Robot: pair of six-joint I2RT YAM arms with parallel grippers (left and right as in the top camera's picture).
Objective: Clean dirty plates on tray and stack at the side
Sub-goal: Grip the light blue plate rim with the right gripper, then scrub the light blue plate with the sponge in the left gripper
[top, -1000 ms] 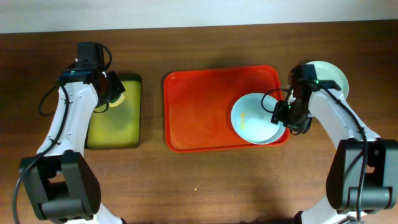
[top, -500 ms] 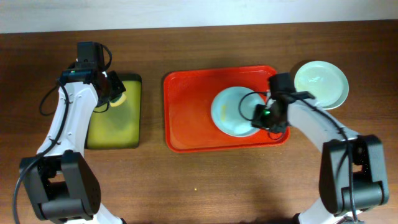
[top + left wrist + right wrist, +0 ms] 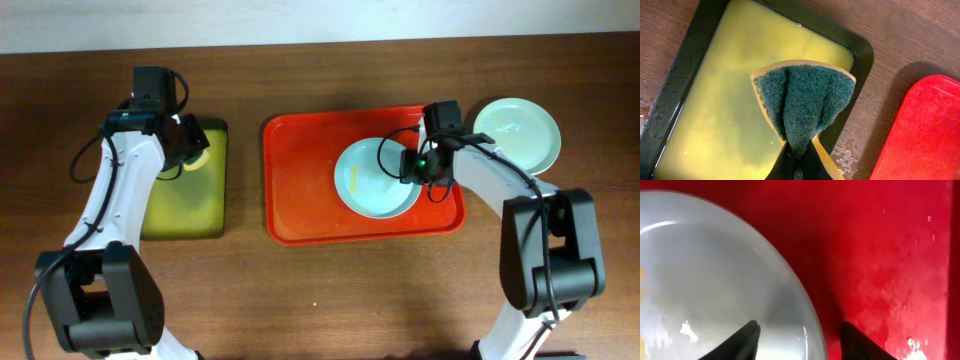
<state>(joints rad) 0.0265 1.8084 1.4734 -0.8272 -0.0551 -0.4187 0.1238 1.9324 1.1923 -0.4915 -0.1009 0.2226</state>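
Right wrist view: right fingers (image 3: 749, 341) spread wide, straddling rim of round pale blue-white plate (image 3: 705, 280) lying in large red plastic tray (image 3: 880, 255). Left fingers (image 3: 790, 169) pinch folded green-yellow sponge (image 3: 805, 100) above black-rimmed tray of yellow liquid (image 3: 710, 110)

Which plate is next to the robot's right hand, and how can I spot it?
Find the big red tray in the middle of the table. On its right half lies a round pale blue-white plate, with the right hand straddling its rim. The other plate sits off the tray on bare wood, past its right corner.
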